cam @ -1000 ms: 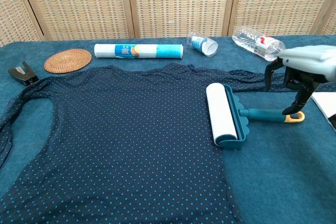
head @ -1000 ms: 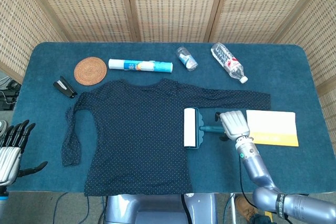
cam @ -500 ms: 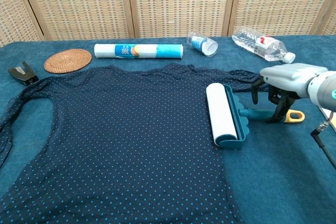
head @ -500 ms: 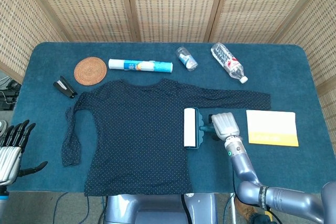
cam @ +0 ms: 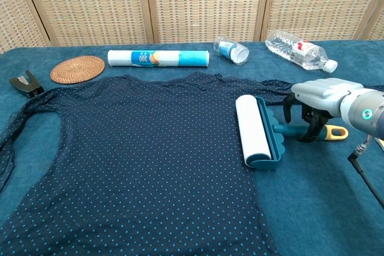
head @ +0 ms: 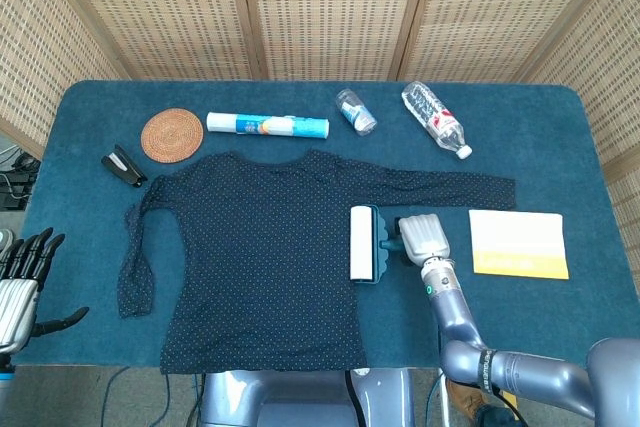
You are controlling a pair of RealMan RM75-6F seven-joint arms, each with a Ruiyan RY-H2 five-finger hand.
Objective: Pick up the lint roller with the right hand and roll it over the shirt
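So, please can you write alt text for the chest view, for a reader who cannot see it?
The robot's right hand is curled over the teal handle of a lint roller lying at the edge of a dark dotted shirt spread on a blue table. Behind lie a coaster, a paper roll and bottles.

Robot hand over lint roller handle, dotted shirt

Bare tabletop right of the shirt (the robot's arm and the lint roller's handle intrude).
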